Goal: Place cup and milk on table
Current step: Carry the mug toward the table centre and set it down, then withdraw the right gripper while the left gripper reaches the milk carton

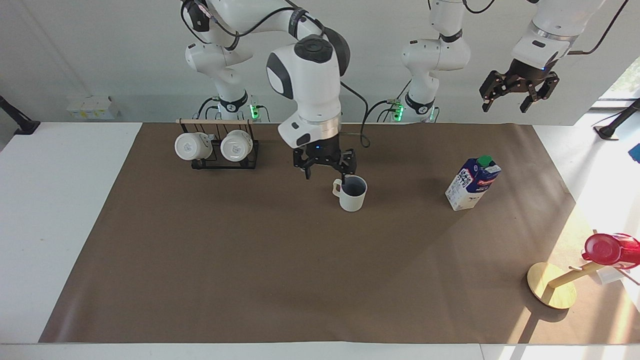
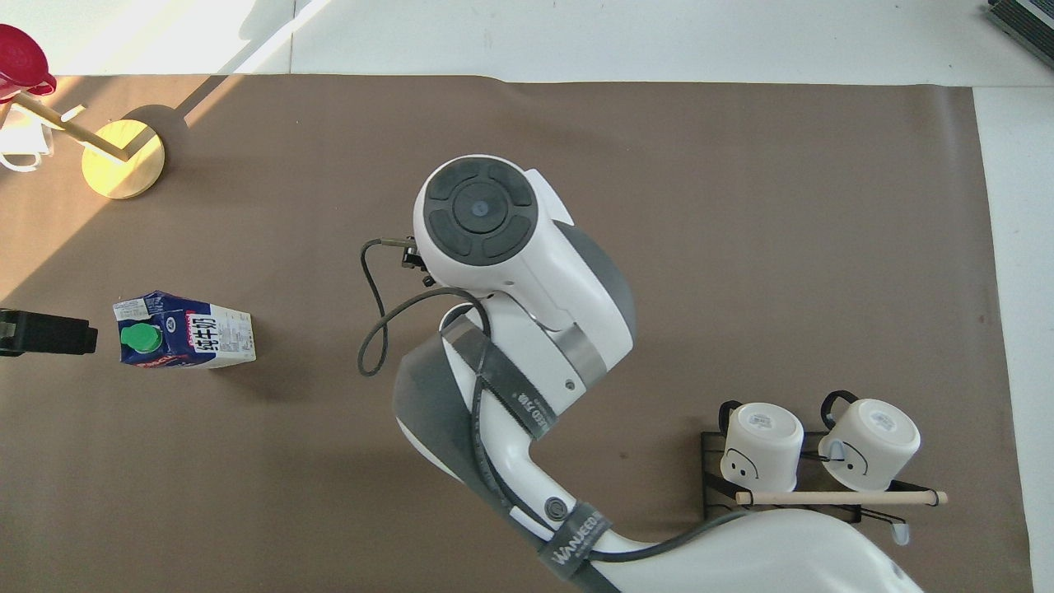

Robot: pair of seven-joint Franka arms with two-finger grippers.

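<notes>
The cup (image 1: 352,195), an off-white ribbed mug with a grey-blue inside, stands upright on the brown mat (image 1: 300,275) of the white table (image 1: 60,200). My right gripper (image 1: 325,175) is open and empty, raised well clear of the cup. In the overhead view the right arm hides the cup. The milk (image 1: 472,184) stands upright on the mat toward the left arm's end and also shows in the overhead view (image 2: 185,340). My left gripper (image 1: 517,95) waits open, high above the milk.
A black rack (image 1: 218,147) with two glossy white mugs stands near the right arm's base and shows in the overhead view (image 2: 815,461). A wooden stand (image 1: 550,290) carrying a red cup (image 1: 607,249) sits at the left arm's end, farther from the robots.
</notes>
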